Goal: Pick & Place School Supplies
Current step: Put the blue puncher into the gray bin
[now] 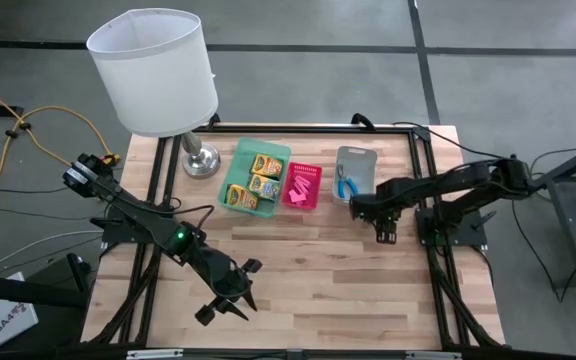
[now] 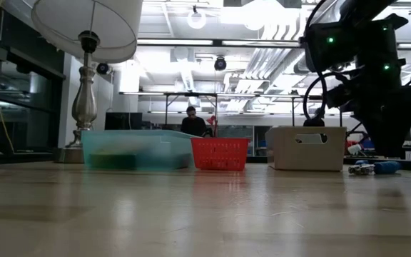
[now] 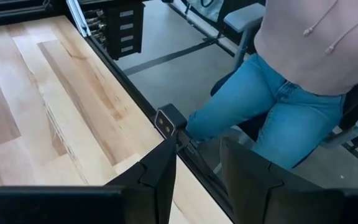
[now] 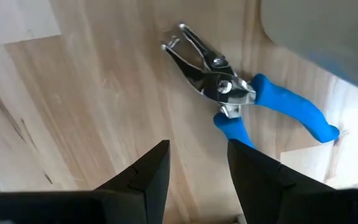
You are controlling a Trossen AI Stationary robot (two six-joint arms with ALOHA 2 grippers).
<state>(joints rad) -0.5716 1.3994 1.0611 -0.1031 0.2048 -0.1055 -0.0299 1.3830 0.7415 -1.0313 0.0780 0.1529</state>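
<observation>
A blue-handled metal tool [image 4: 241, 93] lies flat on the wood next to the grey tray [image 4: 328, 31]; in the low view the tool [image 2: 368, 168] rests right of the grey tray [image 2: 307, 148]. My right gripper [image 4: 197, 158] hangs open just above the table, pointing down, its fingers short of the tool and touching nothing. In the high view my right gripper [image 1: 360, 208] stands at the grey tray's [image 1: 356, 155] near end, where another blue-handled tool [image 1: 346, 186] lies inside. Crayon boxes [image 1: 255, 180] lie in the green tray [image 1: 271, 150], and pink blocks in the pink tray [image 1: 303, 186]. My left gripper [image 1: 233, 295] waits open near the table's near edge.
A white-shaded lamp [image 1: 158, 70] stands at the table's far left corner. The three trays sit in a row along the far side. A person in jeans [image 3: 272, 106] sits just beyond the table's near edge. Bare wood lies between the two arms.
</observation>
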